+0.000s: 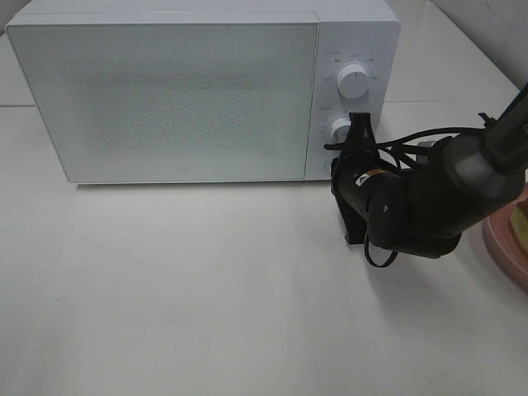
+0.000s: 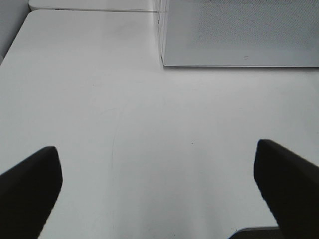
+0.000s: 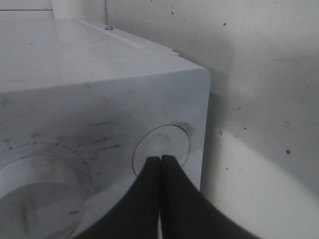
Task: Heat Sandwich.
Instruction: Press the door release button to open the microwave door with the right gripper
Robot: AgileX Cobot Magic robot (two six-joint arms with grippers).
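Note:
The white microwave (image 1: 181, 95) stands at the back of the table with its door closed. My right gripper (image 1: 360, 122) is shut and empty, its tips against the control panel beside the lower knob (image 1: 340, 128). In the right wrist view the shut fingertips (image 3: 160, 159) touch a round button (image 3: 164, 142) on the panel, next to a dial (image 3: 35, 194). Only a tan sliver of the sandwich (image 1: 521, 216) shows at the right edge, on a pink plate (image 1: 503, 243). My left gripper (image 2: 159, 194) hangs open over bare table, with nothing between its fingers (image 2: 30, 189).
The upper knob (image 1: 355, 78) sits above the lower one on the panel. The right arm (image 1: 429, 194) and its cables stretch between the plate and the microwave. The white table (image 1: 206, 289) spreads in front of the microwave. A wall stands behind it.

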